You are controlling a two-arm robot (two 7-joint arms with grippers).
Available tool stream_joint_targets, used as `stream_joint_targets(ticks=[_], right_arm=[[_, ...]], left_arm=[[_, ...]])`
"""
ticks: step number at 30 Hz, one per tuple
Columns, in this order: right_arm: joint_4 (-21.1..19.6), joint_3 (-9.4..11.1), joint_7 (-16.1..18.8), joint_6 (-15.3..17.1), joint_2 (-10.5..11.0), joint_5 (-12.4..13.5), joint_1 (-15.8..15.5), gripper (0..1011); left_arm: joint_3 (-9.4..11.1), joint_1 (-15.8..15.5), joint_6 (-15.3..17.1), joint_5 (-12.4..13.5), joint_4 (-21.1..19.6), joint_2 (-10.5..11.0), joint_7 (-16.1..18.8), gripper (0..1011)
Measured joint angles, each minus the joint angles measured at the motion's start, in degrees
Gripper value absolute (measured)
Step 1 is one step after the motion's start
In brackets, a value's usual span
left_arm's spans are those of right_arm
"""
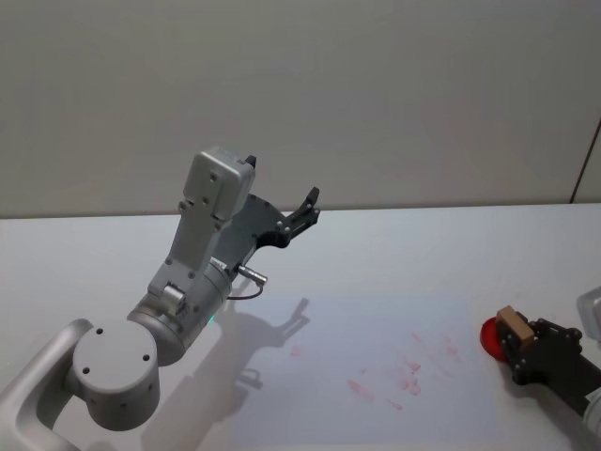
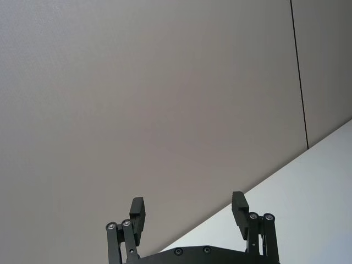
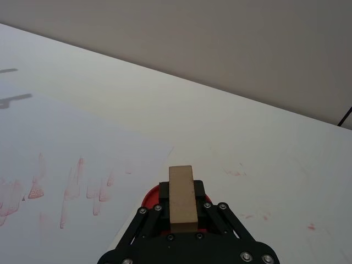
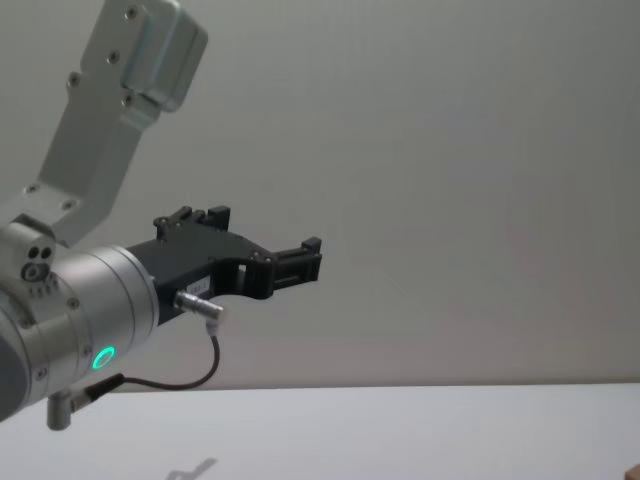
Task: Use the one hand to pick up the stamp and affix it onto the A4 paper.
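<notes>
So the right gripper (image 1: 522,344) is down at the right edge of the table (image 1: 394,244), and its jaws are closed on the stamp (image 1: 513,327), a little tan block standing up between the fingers. In the right wrist view you can see the stamp (image 3: 182,192) pinched on both sides, with a round red ink pad (image 3: 151,198) right under it, peeking out on either side of the gripper. That red pad (image 1: 490,336) sits just off the right edge of the paper (image 1: 357,366), which lies flat in the middle of the table and has a bunch of faint red smudges (image 1: 406,368) scattered across its right half. The stamp is over the pad, not over the sheet. The left gripper (image 1: 302,212) is raised well above the table just left of the middle, pointing toward the back wall, with its jaws open and nothing between them; the left wrist view shows the two fingers (image 2: 137,212) spread wide apart.
</notes>
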Motion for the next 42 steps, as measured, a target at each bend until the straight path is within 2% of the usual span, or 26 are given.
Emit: stream_joint_targets(ticks=[6, 10, 13, 14, 15, 21, 32, 42], right_arm=[[0.4, -0.2, -0.1, -0.1, -0.3, -0.4, 0.2, 220], [0.6, -0.3, -0.3, -0.3, -0.6, -0.8, 0.4, 275], [0.7, -0.3, -0.4, -0.4, -0.7, -0.9, 0.4, 392], [0.7, -0.3, -0.5, -0.4, -0.7, -0.9, 0.5, 392], [0.7, -0.3, -0.5, -0.4, -0.7, -0.9, 0.5, 480], [0.7, -0.3, -0.7, -0.6, -0.9, -0.7, 0.5, 652], [-1.9, 0.0, -1.2, -1.1, -1.2, 1.7, 0.5, 979], [-4.9, 0.1, -2.4, -1.2, -1.5, 2.8, 0.3, 1001]], left_arm=[[0.0, 0.0, 0.0, 0.0, 0.0, 0.0, 0.0, 1001], [0.0, 0.0, 0.0, 0.0, 0.0, 0.0, 0.0, 1001], [0.0, 0.0, 0.0, 0.0, 0.0, 0.0, 0.0, 1001], [0.0, 0.0, 0.0, 0.0, 0.0, 0.0, 0.0, 1001], [0.0, 0.0, 0.0, 0.0, 0.0, 0.0, 0.0, 1001], [0.0, 0.0, 0.0, 0.0, 0.0, 0.0, 0.0, 1001], [0.0, 0.0, 0.0, 0.0, 0.0, 0.0, 0.0, 1001], [0.0, 0.0, 0.0, 0.0, 0.0, 0.0, 0.0, 1001]])
